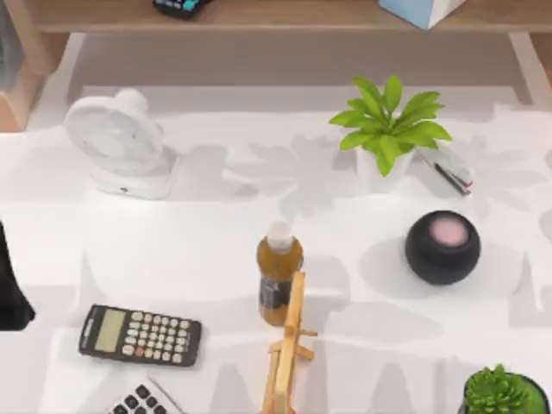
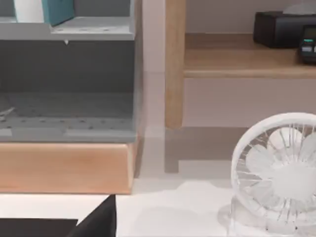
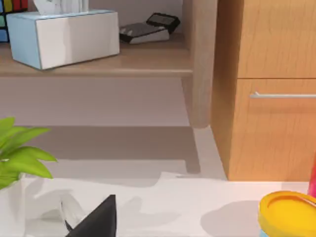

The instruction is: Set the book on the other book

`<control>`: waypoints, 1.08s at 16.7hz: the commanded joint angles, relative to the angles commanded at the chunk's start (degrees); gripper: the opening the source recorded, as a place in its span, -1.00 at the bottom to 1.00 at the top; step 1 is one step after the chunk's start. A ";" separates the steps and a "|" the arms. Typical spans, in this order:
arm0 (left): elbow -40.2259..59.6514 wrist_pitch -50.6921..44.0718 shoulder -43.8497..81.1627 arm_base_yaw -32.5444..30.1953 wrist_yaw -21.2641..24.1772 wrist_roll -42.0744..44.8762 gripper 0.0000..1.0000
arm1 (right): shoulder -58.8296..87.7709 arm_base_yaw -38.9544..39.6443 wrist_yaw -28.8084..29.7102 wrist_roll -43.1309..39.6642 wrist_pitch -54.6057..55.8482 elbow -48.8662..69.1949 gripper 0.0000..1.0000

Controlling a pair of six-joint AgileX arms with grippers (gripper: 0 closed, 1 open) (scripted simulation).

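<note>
A white table (image 1: 216, 233) seen from above, crowded with desk items. Where the book and the other book lie, and how they look, cannot be told from these views.

Near the centre stands a bottle (image 1: 279, 272) of amber liquid with a pale cap. Touching it on the 6 o'clock side is a thin wooden stand (image 1: 289, 354), running to the table's near edge. At 10 o'clock sits a white desk fan (image 1: 121, 147). At 1 o'clock is a leafy green plant (image 1: 388, 129) in a white pot, with a small white and red object (image 1: 453, 172), possibly a stapler, just beside it. At 3 o'clock rests a black round speaker (image 1: 442, 247) with a pink top. At 8 o'clock lies a black calculator (image 1: 141, 335); a second keypad (image 1: 142, 401) is at 7 o'clock. A small plant in a dark pot (image 1: 503, 392) sits at 5 o'clock. Beyond the table at 12 o'clock runs a wooden shelf (image 1: 259, 17).

The left arm (image 1: 10, 285) is a dark shape at the table's 9 o'clock edge. In its wrist view a dark part of the left gripper (image 2: 94, 224) hangs above the white surface, facing the fan and a grey cabinet (image 2: 64, 89). In the right wrist view a dark part of the right gripper (image 3: 94, 222) hangs over the table near the plant's leaves, facing a tissue box (image 3: 64, 37) and a yellow-lidded tub (image 3: 289, 212). Whether either gripper is released or clenched cannot be told.
</note>
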 joint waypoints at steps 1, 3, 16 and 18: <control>0.00 0.00 0.00 0.00 0.00 0.00 1.00 | 0.00 0.00 0.00 0.00 0.00 0.00 1.00; 0.55 0.24 0.57 0.12 0.20 0.01 1.00 | 0.00 0.00 0.00 0.00 0.00 0.00 1.00; 41.92 17.37 56.35 10.70 14.15 0.36 1.00 | 0.00 0.00 0.00 0.00 0.00 0.00 1.00; 50.20 20.76 68.84 13.14 16.66 0.43 1.00 | 0.00 0.00 0.00 0.00 0.00 0.00 1.00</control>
